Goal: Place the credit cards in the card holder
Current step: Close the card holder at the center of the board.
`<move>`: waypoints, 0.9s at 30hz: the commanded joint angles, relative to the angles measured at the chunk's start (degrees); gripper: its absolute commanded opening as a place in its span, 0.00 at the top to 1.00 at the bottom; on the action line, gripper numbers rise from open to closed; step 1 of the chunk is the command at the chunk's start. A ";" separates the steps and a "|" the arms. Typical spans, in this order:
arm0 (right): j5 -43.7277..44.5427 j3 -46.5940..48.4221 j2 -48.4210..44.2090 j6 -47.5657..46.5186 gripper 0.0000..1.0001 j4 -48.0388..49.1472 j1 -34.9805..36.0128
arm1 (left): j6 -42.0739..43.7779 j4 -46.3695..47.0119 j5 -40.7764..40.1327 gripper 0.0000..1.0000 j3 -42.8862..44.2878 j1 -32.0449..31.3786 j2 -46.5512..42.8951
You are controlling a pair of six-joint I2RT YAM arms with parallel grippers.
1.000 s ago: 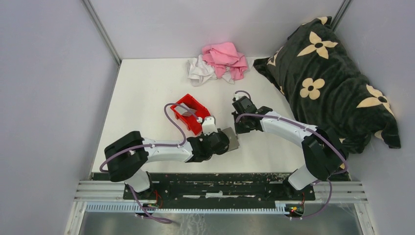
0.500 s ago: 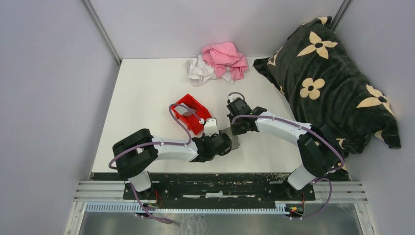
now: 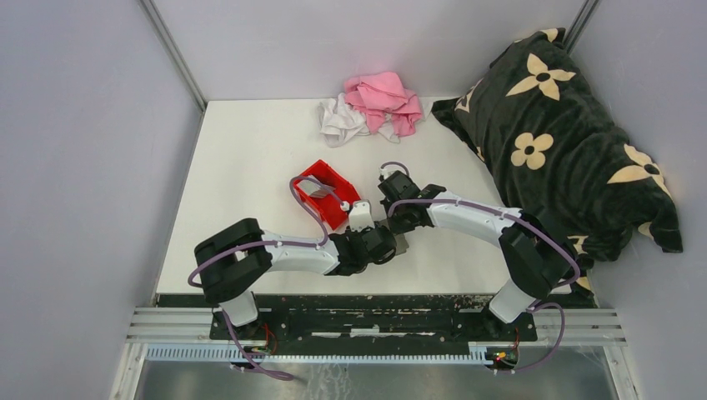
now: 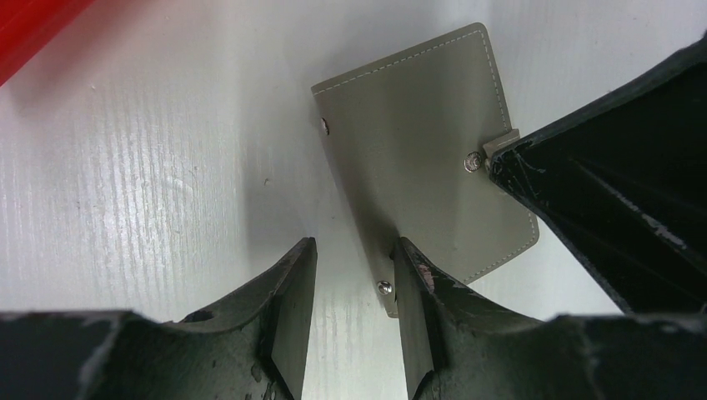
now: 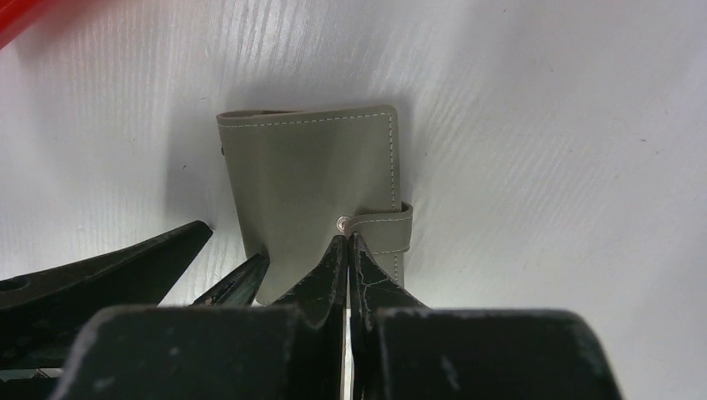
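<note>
Our left gripper (image 4: 354, 246) stands half spread astride the near corner of the closed holder (image 4: 421, 142), which lies flat on the counter (image 4: 150, 192). Our right gripper (image 5: 346, 242), pressed together, has its tips at the holder's strap snap. Beyond, a grey piece in the red bin (image 3: 336, 172) may be the cards (image 3: 312, 191).

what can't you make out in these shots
- Both wrist views: the card holder lies shut, so its inside is hidden.
- Top view: the card holder is mostly covered by the left gripper and right gripper.
- Top view: grey item in the red bin, too small to call credit cards.
- Right wrist view: shut fingertips hide where they meet the strap; pinching or only touching, unclear.
</note>
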 commanded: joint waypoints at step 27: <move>6.74 3.01 4.38 -4.18 0.97 -1.14 2.50 | 0.71 4.19 -0.09 0.53 2.61 -0.08 3.36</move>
